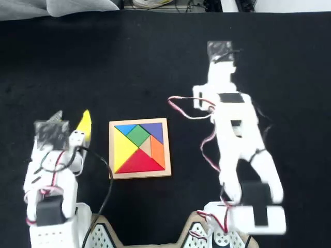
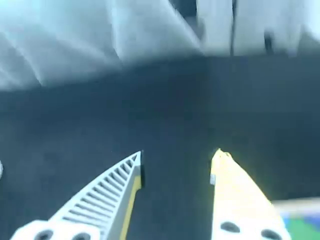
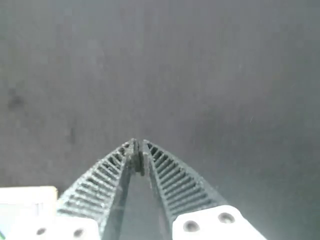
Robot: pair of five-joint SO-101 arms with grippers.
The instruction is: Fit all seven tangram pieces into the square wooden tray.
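**Tray full, both arms off to the sides**

The square wooden tray (image 1: pixel 166 147) lies flat on the black table (image 1: pixel 155 67), roughly midway between the two arms. All its room is taken up by coloured pieces lying flush together. A big yellow triangle (image 1: pixel 123 147) fills the side nearer the left arm, and a big red triangle (image 1: pixel 139 161) lies along the near edge. At the far edge are a blue triangle (image 1: pixel 125 128) and a purple triangle (image 1: pixel 153 129), with a green square (image 1: pixel 138 135) tucked between them. An orange piece (image 1: pixel 158 147) runs down the side nearer the right arm, and a small pale piece (image 1: pixel 147 148) sits in the middle.

The left gripper (image 2: pixel 180 155) stands just beside the tray, not touching it. Its claw is spread wide — one grey finger, one yellow — with only black cloth in the gap. A corner of the tray's rim shows past the yellow finger (image 2: pixel 235 200) in the left wrist view.

The right arm (image 1: pixel 235 134) stretches away over the table, well apart from the tray. The right gripper (image 3: pixel 138 146) has its ribbed fingers pressed together tip to tip — nothing between them — above bare black cloth.
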